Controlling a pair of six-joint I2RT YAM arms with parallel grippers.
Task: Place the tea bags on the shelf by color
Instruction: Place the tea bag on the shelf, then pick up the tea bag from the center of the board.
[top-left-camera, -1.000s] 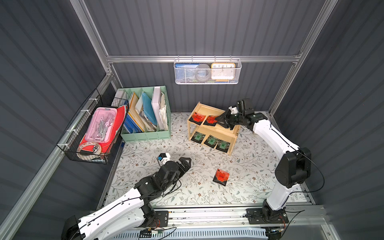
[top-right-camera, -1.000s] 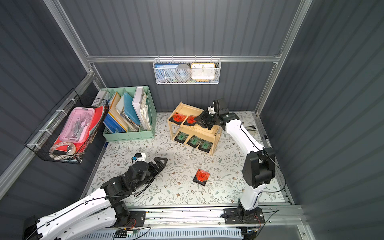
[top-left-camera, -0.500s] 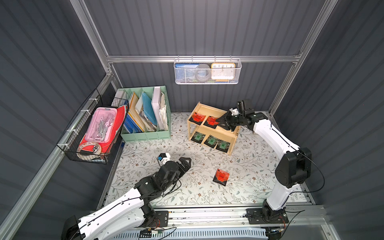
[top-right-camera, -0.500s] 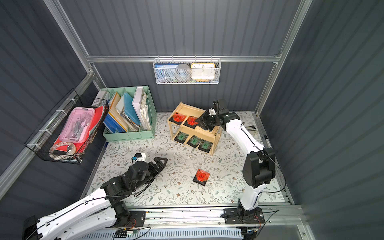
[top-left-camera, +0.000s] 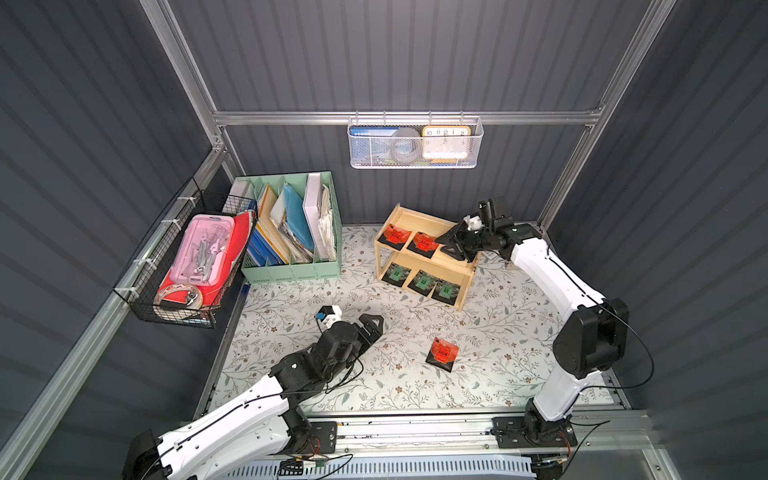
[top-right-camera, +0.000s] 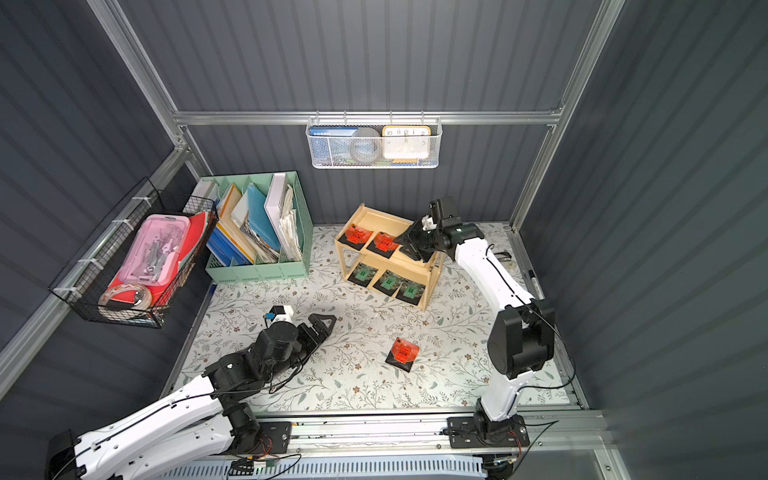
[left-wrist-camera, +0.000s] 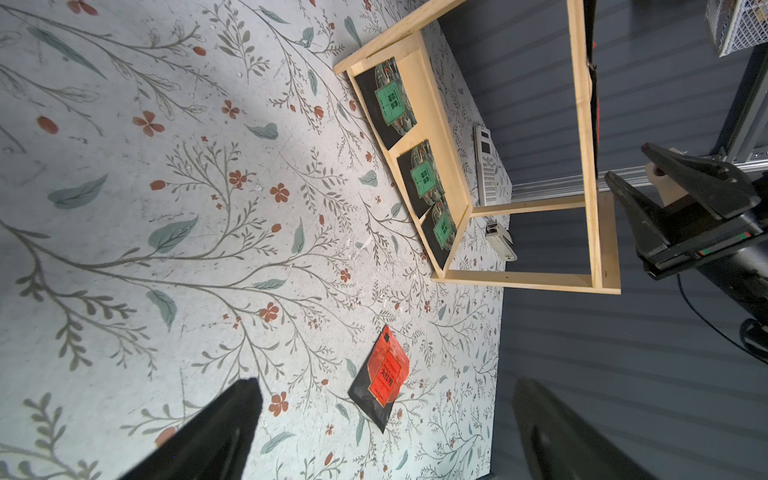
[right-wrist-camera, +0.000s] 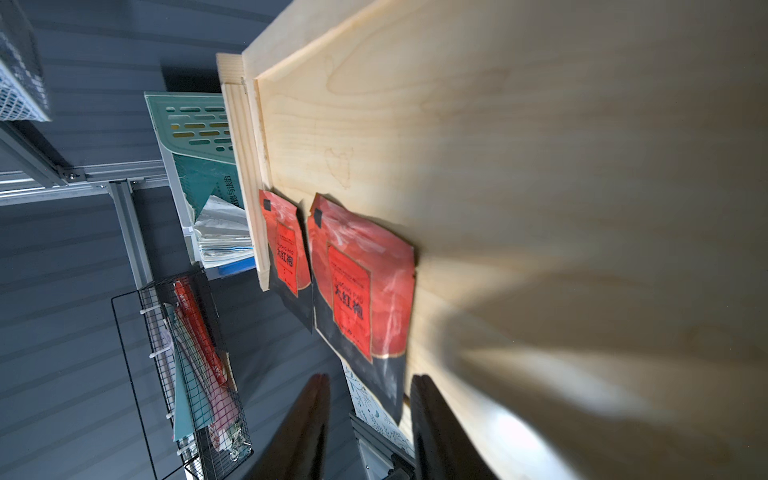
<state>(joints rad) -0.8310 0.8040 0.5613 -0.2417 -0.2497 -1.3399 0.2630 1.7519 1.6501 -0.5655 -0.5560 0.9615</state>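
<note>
The light wooden shelf (top-left-camera: 467, 272) (top-right-camera: 432, 270) stands at the back of the table. Two red tea bags (top-left-camera: 395, 236) (right-wrist-camera: 357, 286) lie on its top tier, and three green tea bags (top-left-camera: 423, 282) (left-wrist-camera: 392, 104) lie on its bottom tier. A third red tea bag (top-left-camera: 442, 354) (left-wrist-camera: 384, 376) lies loose on the table. My right gripper (top-left-camera: 446, 245) (right-wrist-camera: 370, 380) hovers over the top tier's right part. Its jaws are apart, and the nearer red bag's black edge lies loose between them. My left gripper (top-left-camera: 370, 326) (left-wrist-camera: 384, 385) hangs wide open over the table, left of the loose bag.
A mint-green file organizer (top-left-camera: 291, 266) stands left of the shelf. A black wire basket (top-left-camera: 183, 266) hangs on the left wall and a white mesh basket (top-left-camera: 415, 143) on the back wall. A calculator (left-wrist-camera: 484, 166) and a small device (left-wrist-camera: 500, 245) lie behind the shelf.
My right gripper's jaws have opened a little wider over the top tier, and the red bag stays lying there. The left arm has not moved.
</note>
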